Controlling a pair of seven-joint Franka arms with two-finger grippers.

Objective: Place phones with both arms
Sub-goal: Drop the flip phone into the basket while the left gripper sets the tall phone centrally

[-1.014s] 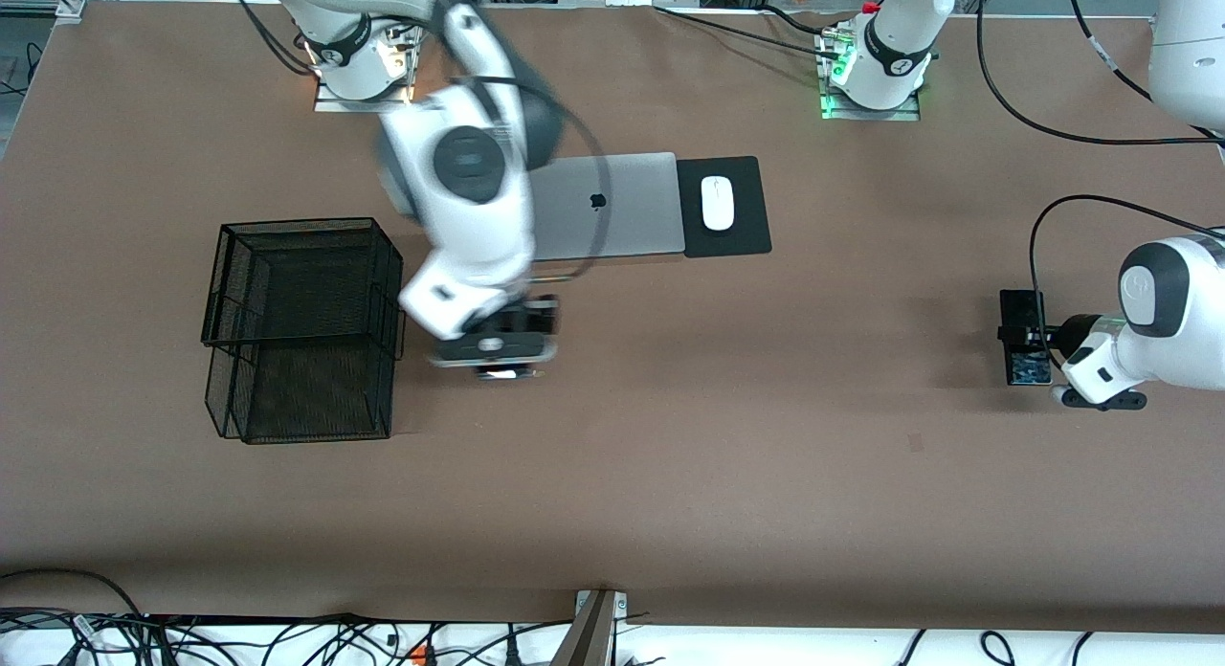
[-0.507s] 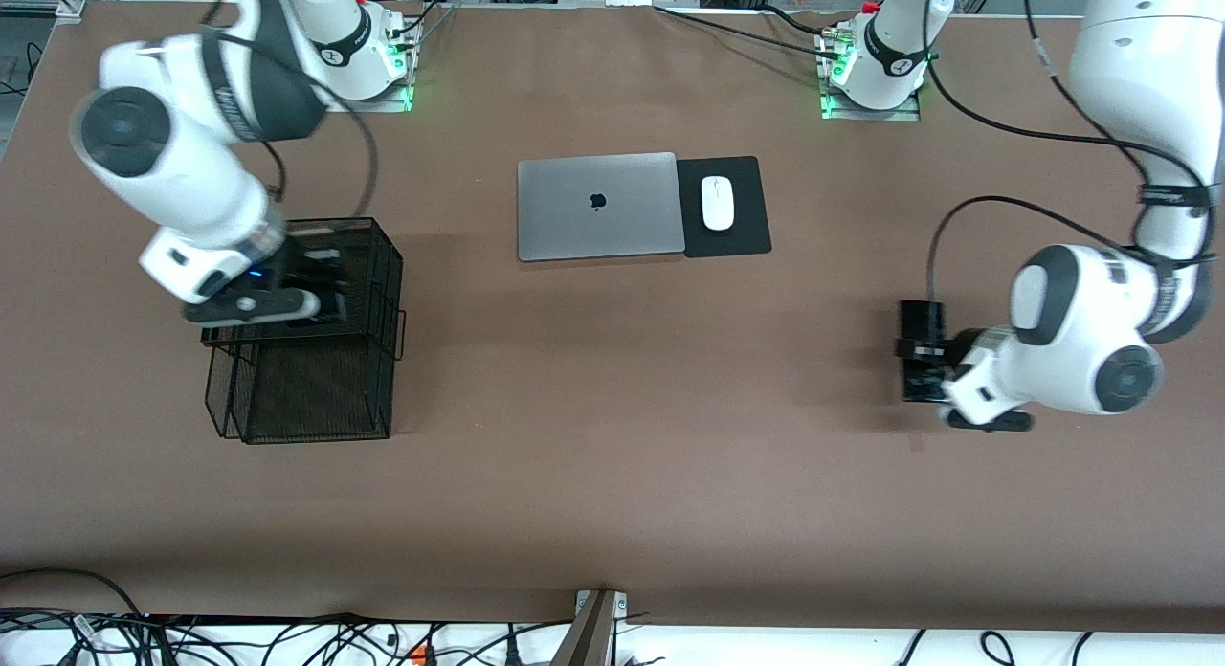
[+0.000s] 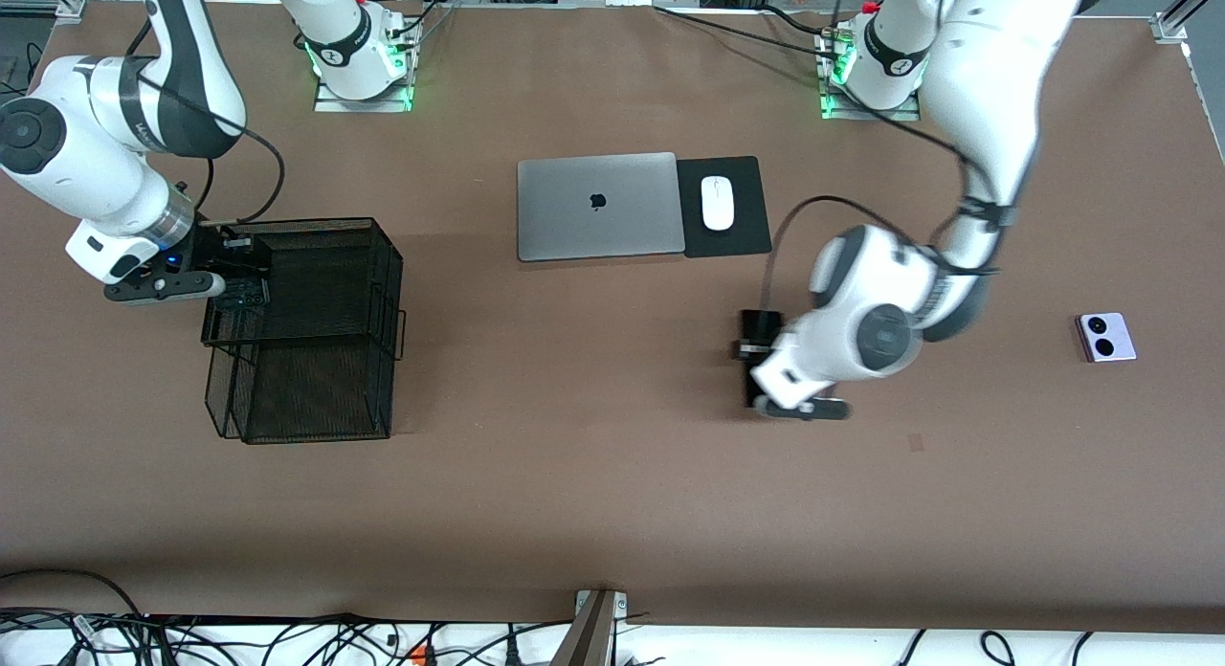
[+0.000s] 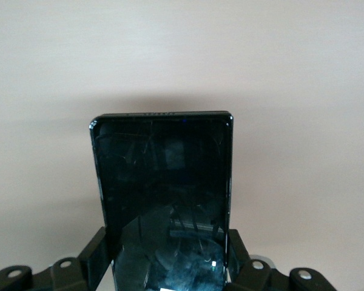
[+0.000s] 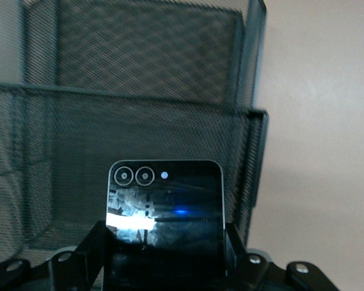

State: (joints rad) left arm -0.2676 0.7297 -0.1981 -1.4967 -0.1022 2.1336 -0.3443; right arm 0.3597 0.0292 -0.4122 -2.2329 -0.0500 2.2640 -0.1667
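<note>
My right gripper [image 3: 237,276] [image 5: 164,257] is shut on the squarish black folded phone [image 3: 239,300] [image 5: 164,203]. It holds the phone over the rim of the black mesh basket [image 3: 316,264] [image 5: 139,73], at the side toward the right arm's end of the table. My left gripper [image 3: 756,352] [image 4: 167,257] is shut on the long slim black phone [image 3: 759,323] [image 4: 164,176] and holds it flat over bare brown table. The lilac-white phone [image 3: 1106,337] with two black camera circles lies on the table toward the left arm's end.
A closed grey laptop [image 3: 598,205] lies near the arms' bases. Beside it is a white mouse [image 3: 717,203] on a black pad [image 3: 746,231]. The two-tier mesh basket stands toward the right arm's end. Cables run along the table edge nearest the front camera.
The right arm swung from the table's middle to the basket with the folded phone. The left arm carried the slim phone toward the middle, uncovering the lilac-white phone.
</note>
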